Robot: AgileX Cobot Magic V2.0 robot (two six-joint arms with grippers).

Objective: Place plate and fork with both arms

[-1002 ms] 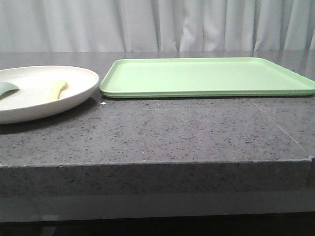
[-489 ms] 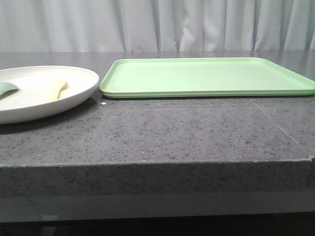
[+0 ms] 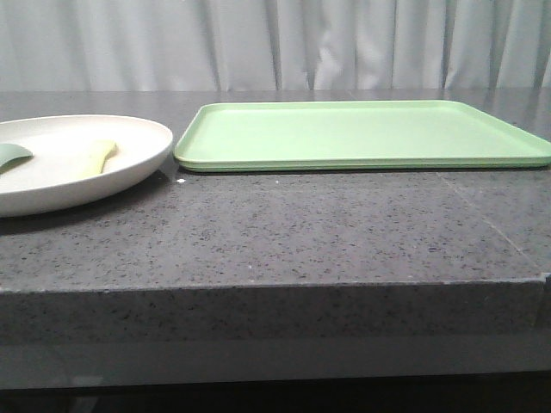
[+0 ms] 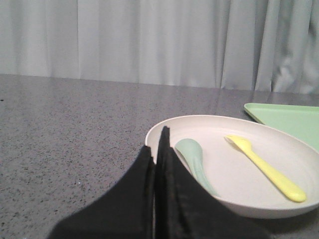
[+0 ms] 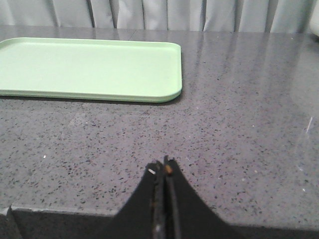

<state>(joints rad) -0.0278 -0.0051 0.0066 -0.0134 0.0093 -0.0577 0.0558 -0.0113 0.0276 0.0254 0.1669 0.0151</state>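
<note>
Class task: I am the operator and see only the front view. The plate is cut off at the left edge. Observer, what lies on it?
Observer: A yellow fork lies in the plate, seen from the left wrist.
Operator: Anything beside it?
Observer: A pale green spoon, apart from the fork.
Operator: Where are the grippers?
Observer: The left gripper sits at the plate's rim, jaws shut, holding nothing.
Operator: And the right?
Observer: The right gripper is shut over bare countertop, short of the green tray.

No lettering, labels, brand marks or numbers can be read on the plate (image 4: 259, 164), the fork (image 4: 266, 168), the tray (image 3: 362, 133) or the table (image 3: 284, 232).
</note>
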